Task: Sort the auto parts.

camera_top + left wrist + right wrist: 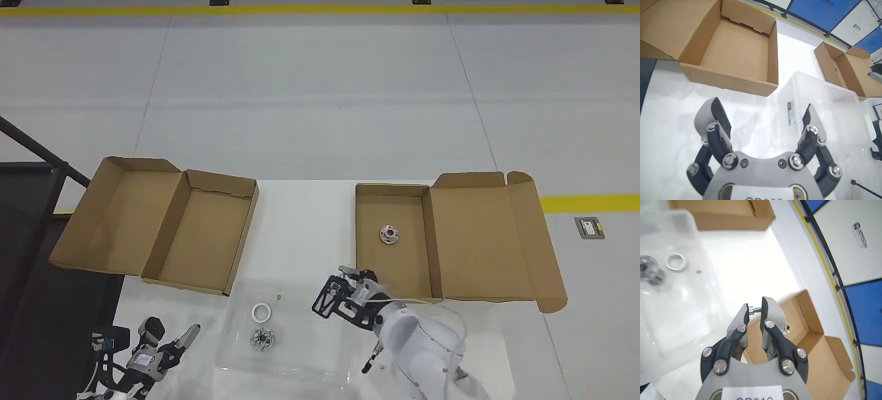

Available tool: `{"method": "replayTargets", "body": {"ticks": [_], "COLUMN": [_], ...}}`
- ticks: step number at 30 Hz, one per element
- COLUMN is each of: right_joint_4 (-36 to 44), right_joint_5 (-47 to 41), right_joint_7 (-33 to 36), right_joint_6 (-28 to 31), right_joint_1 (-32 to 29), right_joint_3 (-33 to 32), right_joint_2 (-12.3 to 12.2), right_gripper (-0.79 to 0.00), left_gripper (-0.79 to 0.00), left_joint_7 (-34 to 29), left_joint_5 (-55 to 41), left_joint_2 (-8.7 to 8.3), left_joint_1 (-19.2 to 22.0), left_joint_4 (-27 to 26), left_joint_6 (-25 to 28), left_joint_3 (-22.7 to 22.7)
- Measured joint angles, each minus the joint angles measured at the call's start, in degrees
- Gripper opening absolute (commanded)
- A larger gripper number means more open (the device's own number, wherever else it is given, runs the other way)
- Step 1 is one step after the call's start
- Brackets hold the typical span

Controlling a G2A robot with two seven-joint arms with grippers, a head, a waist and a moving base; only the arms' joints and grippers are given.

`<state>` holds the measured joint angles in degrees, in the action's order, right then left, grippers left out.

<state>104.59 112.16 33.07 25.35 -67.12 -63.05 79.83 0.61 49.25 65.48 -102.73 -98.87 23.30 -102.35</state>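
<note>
**Bolt** (754,310): small, silver, threaded. It was held crosswise at the fingertips of the right end effector (755,306), with its head against one pad and its thread end against the other. The fingers were drawn close and pinched it, clear of the surface (305,215).

**Right cardboard box** (810,351): open, with its lid flap laid flat to the outer side. It sat below and ahead of the right end effector, its near corner under the fingers. It contained one flanged metal part (389,234), which lay on the box floor ahead of that end effector. In the right wrist view this part was partly hidden behind a finger.

**Clear bin** (315,340): it stood on the surface just to the left of the right end effector, between the two end effectors. It contained a white ring (675,261) and a metal hub (649,271), which lay near each other. In the top view the two were not touching.

**Left end effector** (762,103): its fingers were spread wide and gripped nothing. It sat high over bare surface, well apart from the bolt. The clear bin was just ahead of it and to its right.

**Left cardboard box** (738,49): open, with its lid flap folded outward and nothing visible inside. It stood ahead of the left end effector, beside the far corner of the clear bin.
</note>
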Motion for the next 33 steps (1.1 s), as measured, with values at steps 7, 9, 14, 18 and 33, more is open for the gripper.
{"method": "replayTargets", "body": {"ticks": [7,9,14,18,33], "right_joint_4": [-12.4,-16.4,-26.6,-31.8,-30.9], "right_joint_5": [-2.2,-3.9,-9.8,-10.9,-10.4], "right_joint_7": [10.4,10.7,8.7,8.8,8.4], "right_joint_6": [-10.7,-12.4,-12.1,-13.2,-16.4], "right_joint_1": [7.2,9.3,14.0,16.3,15.0], "right_joint_3": [-3.7,-4.0,-5.7,-6.2,-7.0], "right_joint_2": [1.0,1.4,1.8,2.0,1.9], "right_gripper": [-0.785,-0.785,-0.785,-0.785,-0.055], "left_gripper": [0.000,0.000,0.000,0.000,0.000], "left_joint_7": [0.0,0.0,0.0,0.0,0.0], "left_joint_5": [0.0,0.0,0.0,0.0,0.0], "left_joint_2": [0.00,0.00,0.00,0.00,0.00], "left_joint_1": [0.0,0.0,0.0,0.0,0.0], "left_joint_4": [0.0,0.0,0.0,0.0,0.0], "left_joint_6": [0.0,0.0,0.0,0.0,0.0], "left_joint_3": [0.0,0.0,0.0,0.0,0.0]}}
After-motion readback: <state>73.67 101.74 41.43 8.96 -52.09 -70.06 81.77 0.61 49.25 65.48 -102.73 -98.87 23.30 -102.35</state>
